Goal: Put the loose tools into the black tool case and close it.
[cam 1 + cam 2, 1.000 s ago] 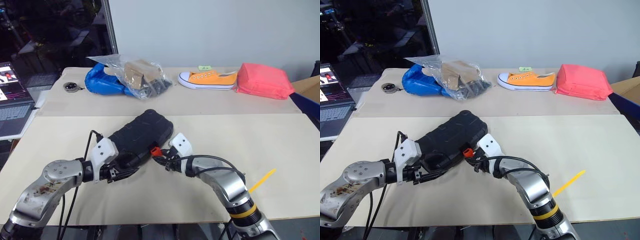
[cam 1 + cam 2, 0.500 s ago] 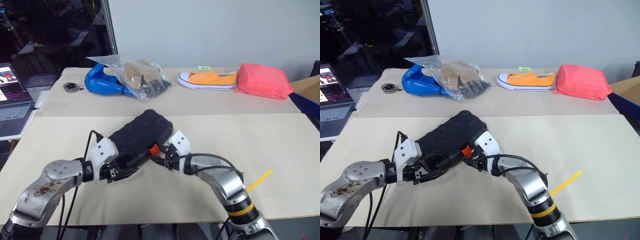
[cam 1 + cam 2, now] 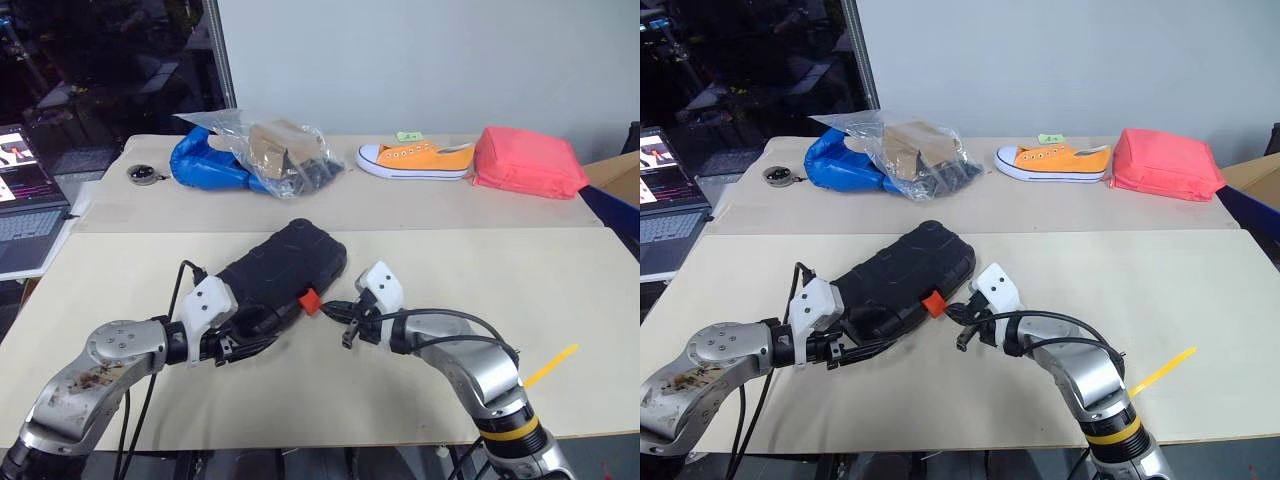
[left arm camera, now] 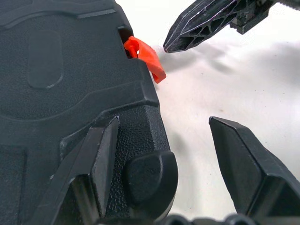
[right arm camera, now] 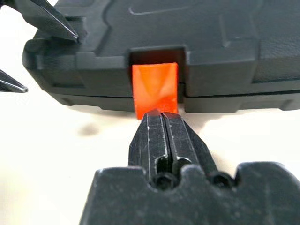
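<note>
A black tool case [image 3: 283,272] lies closed on a pale counter [image 3: 450,265], its small orange latch [image 3: 311,301] sticking out from the near edge. The left pincer [image 3: 258,335] stands open around the case's near corner, one finger [image 4: 101,154] lying against the ribbed shell and the other clear of it over bare counter. The right pincer [image 3: 336,312] is closed on nothing, its two fingers pressed together, with the tips just in front of the latch; whether they touch it cannot be told from the wrist view. Beyond the case, well away from both pincers, sit a clear plastic bag [image 3: 270,152] of mixed items beside something blue [image 3: 205,160], an orange sneaker [image 3: 415,158] and a pink-red pouch [image 3: 527,163]. A laptop [image 3: 28,215] stands off the counter past the left arm.
</note>
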Robot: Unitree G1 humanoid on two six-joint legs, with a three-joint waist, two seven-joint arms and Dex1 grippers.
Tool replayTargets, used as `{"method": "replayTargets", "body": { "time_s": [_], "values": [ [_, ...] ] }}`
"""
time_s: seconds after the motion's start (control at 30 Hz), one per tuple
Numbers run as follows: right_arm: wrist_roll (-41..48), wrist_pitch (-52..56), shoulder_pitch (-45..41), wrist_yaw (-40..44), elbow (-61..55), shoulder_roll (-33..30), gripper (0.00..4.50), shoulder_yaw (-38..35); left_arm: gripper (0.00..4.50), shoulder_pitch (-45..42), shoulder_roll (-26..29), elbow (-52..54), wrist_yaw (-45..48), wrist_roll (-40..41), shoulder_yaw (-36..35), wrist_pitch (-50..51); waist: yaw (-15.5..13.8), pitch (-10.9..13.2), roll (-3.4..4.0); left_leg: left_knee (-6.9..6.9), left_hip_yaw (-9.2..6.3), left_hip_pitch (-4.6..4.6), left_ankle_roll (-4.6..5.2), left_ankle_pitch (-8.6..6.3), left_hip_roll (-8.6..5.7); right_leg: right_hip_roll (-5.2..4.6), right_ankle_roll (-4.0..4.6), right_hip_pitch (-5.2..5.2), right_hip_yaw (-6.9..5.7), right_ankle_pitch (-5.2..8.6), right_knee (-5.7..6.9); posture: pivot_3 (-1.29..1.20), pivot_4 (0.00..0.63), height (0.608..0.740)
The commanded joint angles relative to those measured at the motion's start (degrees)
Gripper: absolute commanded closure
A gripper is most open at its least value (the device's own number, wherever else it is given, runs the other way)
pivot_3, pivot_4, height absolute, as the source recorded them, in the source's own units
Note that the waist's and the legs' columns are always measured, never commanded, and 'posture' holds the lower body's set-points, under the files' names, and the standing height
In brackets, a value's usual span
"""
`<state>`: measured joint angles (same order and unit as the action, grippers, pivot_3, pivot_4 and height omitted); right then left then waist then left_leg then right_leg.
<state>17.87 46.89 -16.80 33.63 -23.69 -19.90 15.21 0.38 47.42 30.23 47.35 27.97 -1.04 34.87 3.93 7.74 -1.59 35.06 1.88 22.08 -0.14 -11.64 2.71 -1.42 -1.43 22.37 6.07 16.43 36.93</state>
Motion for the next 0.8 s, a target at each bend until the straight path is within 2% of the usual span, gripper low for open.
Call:
{"method": "replayTargets", "body": {
  "time_s": [0.03, 0.37, 0.8],
  "values": [
    [-0.57, 0.08, -1.66, -0.84, 0.35, 0.85, 4.49, 1.63, 1.23, 2.90, 0.54, -4.01, 0.27, -2.22, 4.23, 3.12, -0.02, 0.00, 0.00, 0.00, 0.00, 0.00, 0.00, 0.00, 0.00, 0.00, 0.00, 0.00, 0.00, 0.00, 0.00, 0.00, 0.150, 0.740],
    [-4.11, -4.02, -7.65, -2.71, 9.16, 6.37, 4.49, 4.05, 1.23, 2.74, 0.36, -4.05, 0.15, -2.26, 4.40, 3.17, 0.07, 0.00, 0.00, 0.00, 0.00, 0.00, 0.00, 0.00, 0.00, 0.01, 0.02, 0.02, 0.00, -0.02, 0.01, 0.00, 0.150, 0.740],
    [-2.70, -2.35, -7.52, -0.58, 4.76, 5.33, 4.49, 3.11, 1.23, 3.14, 0.12, -4.41, -0.16, -2.52, 4.92, 3.12, 0.09, 0.01, 0.01, 0.00, 0.00, 0.02, 0.00, 0.00, 0.01, 0.01, 0.02, 0.04, -0.02, -0.02, 0.03, 0.00, 0.150, 0.740]
  ]
}}
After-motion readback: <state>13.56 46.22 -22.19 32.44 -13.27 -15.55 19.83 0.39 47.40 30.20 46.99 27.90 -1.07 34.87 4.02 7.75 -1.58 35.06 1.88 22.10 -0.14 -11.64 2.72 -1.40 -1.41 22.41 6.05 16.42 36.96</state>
